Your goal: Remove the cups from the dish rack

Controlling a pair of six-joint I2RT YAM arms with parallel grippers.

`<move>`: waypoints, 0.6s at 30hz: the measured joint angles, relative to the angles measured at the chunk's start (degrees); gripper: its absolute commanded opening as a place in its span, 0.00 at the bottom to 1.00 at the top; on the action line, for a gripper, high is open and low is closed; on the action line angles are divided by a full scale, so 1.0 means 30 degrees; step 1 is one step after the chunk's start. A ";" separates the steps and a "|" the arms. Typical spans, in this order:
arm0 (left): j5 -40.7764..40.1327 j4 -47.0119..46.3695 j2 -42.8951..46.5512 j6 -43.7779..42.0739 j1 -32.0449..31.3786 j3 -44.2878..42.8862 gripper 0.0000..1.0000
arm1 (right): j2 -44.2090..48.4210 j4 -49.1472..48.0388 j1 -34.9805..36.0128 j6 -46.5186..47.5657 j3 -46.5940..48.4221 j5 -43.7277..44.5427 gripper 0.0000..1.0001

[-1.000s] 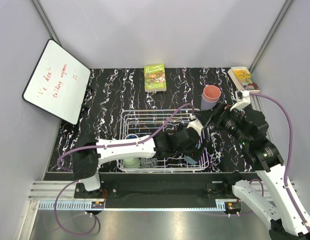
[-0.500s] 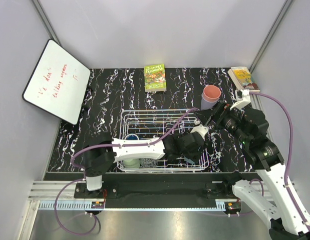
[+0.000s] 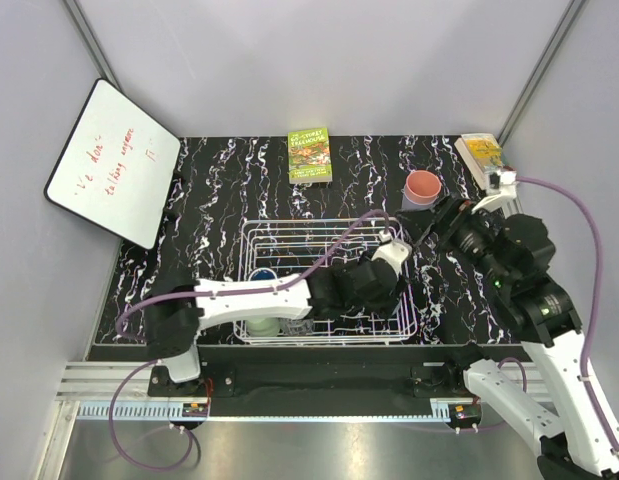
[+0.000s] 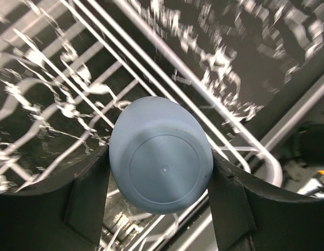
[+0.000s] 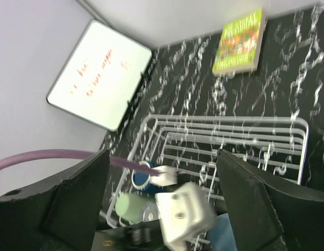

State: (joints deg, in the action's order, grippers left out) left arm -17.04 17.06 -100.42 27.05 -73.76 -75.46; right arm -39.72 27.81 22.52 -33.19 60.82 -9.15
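The white wire dish rack (image 3: 289, 235) stands in the middle of the table. My left gripper (image 4: 160, 172) reaches into its front right corner and is shut on a light blue cup (image 4: 162, 162), whose round base faces the wrist camera. A dark blue cup (image 3: 261, 275), a pale green cup (image 3: 261, 325) and a clear glass cup (image 3: 297, 325) sit at the rack's front left. A salmon pink cup (image 3: 423, 188) stands upright on the table at the back right. My right gripper (image 5: 163, 157) hangs open and empty right of the rack, near the pink cup.
A whiteboard (image 3: 114, 175) leans at the back left. A green book (image 3: 310, 155) lies behind the rack and a second book (image 3: 484, 155) lies in the back right corner. Grey walls close in three sides.
My left gripper has closed on the light blue cup in the rack's front right corner. The right arm has drawn back a little to the right, still open.
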 measured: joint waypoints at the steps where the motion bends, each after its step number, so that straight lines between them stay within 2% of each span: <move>1: -0.0204 0.0029 0.0568 -0.0124 0.0000 0.0051 0.00 | -0.0051 0.0051 0.0000 0.0095 0.0510 0.0233 0.91; 9: -0.2987 0.0044 0.6258 -0.1100 -0.0007 0.0211 0.00 | 0.0000 0.0102 0.0000 0.0678 0.3111 0.1843 0.91; 12: -0.3781 -0.0699 0.9282 -0.0780 0.0590 0.1923 0.00 | 0.0029 0.0131 0.0000 0.0634 0.2922 0.2164 0.92; 15: -0.3060 -0.2324 1.2684 0.0474 0.3155 0.5180 0.00 | 0.0153 -0.0189 0.0000 0.0321 0.1894 0.1996 0.94; 18: -0.1639 -0.3475 1.5628 0.1938 0.6849 0.8473 0.00 | 0.0452 -0.0991 0.0000 -0.0284 0.0175 0.1188 0.93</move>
State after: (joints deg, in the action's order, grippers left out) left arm -21.96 6.63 -53.54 32.86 -53.21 -50.04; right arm -38.37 24.84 22.52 -34.04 61.34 -5.58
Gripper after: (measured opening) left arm 0.682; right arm 0.938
